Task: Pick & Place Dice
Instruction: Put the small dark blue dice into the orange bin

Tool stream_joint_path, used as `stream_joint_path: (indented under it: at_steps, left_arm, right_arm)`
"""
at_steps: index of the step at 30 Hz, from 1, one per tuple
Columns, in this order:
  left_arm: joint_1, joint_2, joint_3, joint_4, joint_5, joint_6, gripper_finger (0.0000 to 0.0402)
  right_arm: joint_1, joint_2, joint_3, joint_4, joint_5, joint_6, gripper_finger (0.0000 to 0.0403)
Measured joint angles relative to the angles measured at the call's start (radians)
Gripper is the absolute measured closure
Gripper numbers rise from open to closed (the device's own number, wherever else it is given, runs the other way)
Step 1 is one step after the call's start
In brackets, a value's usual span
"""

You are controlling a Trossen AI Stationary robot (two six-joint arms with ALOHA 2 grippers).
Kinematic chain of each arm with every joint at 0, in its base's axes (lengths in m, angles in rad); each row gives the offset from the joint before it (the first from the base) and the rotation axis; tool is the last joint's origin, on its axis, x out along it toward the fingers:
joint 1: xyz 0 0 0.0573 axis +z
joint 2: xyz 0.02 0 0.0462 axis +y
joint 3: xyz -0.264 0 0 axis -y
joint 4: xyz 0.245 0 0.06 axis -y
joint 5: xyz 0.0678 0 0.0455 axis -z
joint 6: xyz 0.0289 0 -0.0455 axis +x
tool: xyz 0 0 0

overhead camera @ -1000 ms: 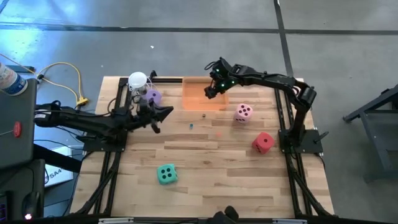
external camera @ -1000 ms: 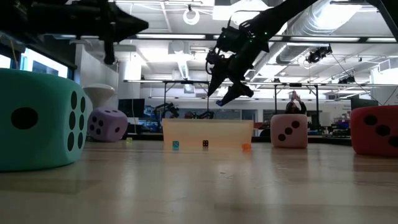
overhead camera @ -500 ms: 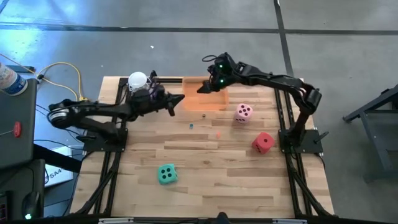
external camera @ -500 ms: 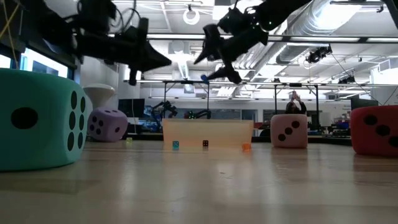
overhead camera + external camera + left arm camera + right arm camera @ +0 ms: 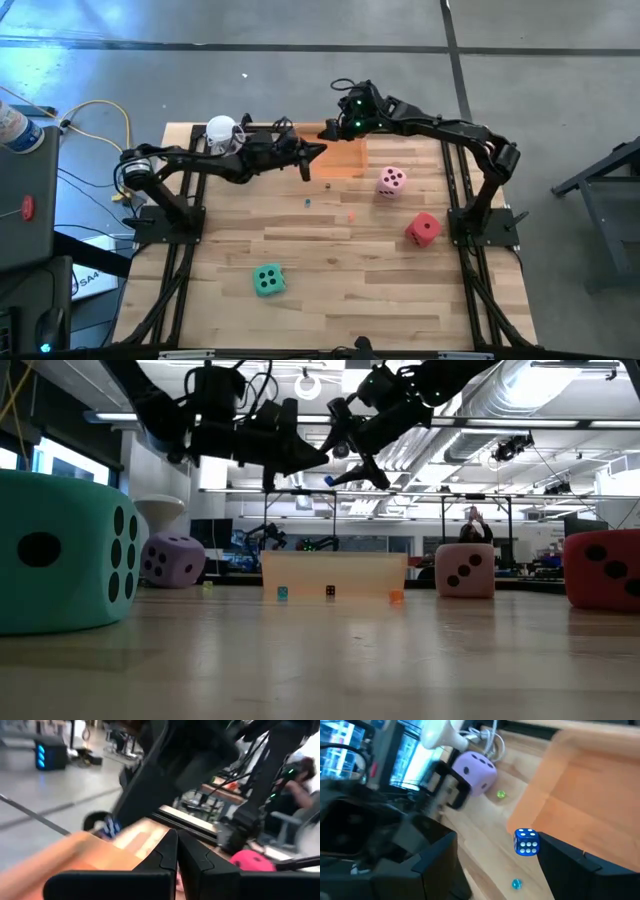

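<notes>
My right gripper (image 5: 497,840) hangs open above the left end of the orange tray (image 5: 348,162), with a small blue die (image 5: 526,842) at one fingertip. My left gripper (image 5: 318,150) is shut and level, its tips just short of the right gripper (image 5: 340,470), holding nothing. On the table rest the green die (image 5: 267,280), the pink die (image 5: 391,181) and the red die (image 5: 423,228). The purple die (image 5: 472,772) sits by the white-topped cup (image 5: 221,130), under my left arm. My right gripper carries the small blue die against the inner face of one fingertip (image 5: 542,840). The other finger (image 5: 447,842) stands well apart from it. The fingers slant downward toward the table's left. The die is lifted clear, above the tray's left edge.
Three tiny coloured pieces (image 5: 308,201) lie on the wood just in front of the tray. A small green one (image 5: 501,794) lies beside the purple die. The middle and near part of the table hold only the green die.
My left arm has swung from the table's left side toward the tray and the right gripper, level and shut throughout. My right gripper has risen a little above the tray and rolled, its fingers as far apart as before.
</notes>
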State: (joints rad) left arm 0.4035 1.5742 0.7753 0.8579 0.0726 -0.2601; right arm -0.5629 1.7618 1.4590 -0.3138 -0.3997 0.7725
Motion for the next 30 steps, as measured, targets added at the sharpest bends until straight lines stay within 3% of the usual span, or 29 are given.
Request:
stream_joint_path:
  at_steps: [14,22,30]
  left_arm:
    - [-0.018,0.049,0.003,0.014,-0.038,0.213,0.0401]
    - [-0.099,0.077,0.063,0.031,-0.179,0.584,0.0401]
    - [-0.113,0.162,0.129,0.011,-0.315,0.585,0.0401]
  right_arm:
    - [0.027,0.001,0.000,-0.011,0.031,0.094,0.0145]
    - [0.024,0.002,-0.001,-0.011,0.061,0.120,0.0145]
    - [0.024,0.002,-0.001,-0.028,0.071,0.122,0.0145]
